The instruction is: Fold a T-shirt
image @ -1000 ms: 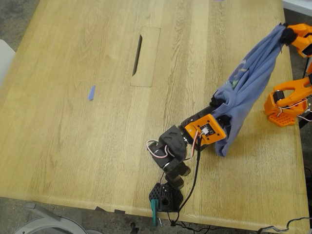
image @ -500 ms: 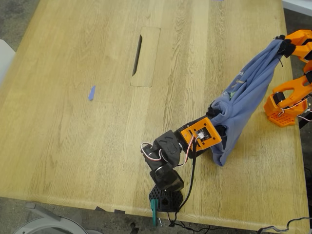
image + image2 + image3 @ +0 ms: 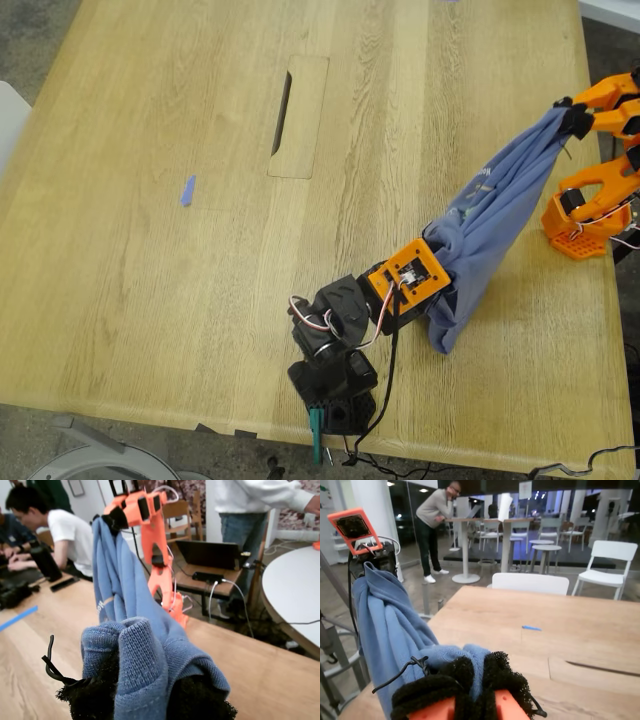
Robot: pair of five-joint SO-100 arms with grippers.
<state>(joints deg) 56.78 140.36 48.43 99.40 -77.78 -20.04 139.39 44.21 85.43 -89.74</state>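
The slate-blue T-shirt (image 3: 490, 215) hangs bunched and stretched in the air between my two grippers, over the table's right part in the exterior view. My first gripper (image 3: 437, 245), on the black arm, is shut on its lower end; its foam pads (image 3: 200, 700) pinch a wad of the T-shirt (image 3: 135, 655). My second gripper (image 3: 570, 115), on the orange arm, is shut on the upper end near the table's right edge in the exterior view. In the second wrist view the T-shirt (image 3: 385, 630) runs from my second gripper (image 3: 470, 685) up to my first gripper (image 3: 370, 562). A loose tail droops below the first gripper.
A tiny blue scrap (image 3: 187, 190) lies on the wooden table (image 3: 150, 300) at the exterior view's left. A cable hatch (image 3: 298, 115) is set into the middle. The orange arm's base (image 3: 585, 215) stands at the exterior view's right edge. People (image 3: 65, 530) show beyond the table.
My first gripper has drawn back toward the near table edge and the exterior view's left. My second gripper has shifted a little lower and rightward. The T-shirt between them is pulled straighter.
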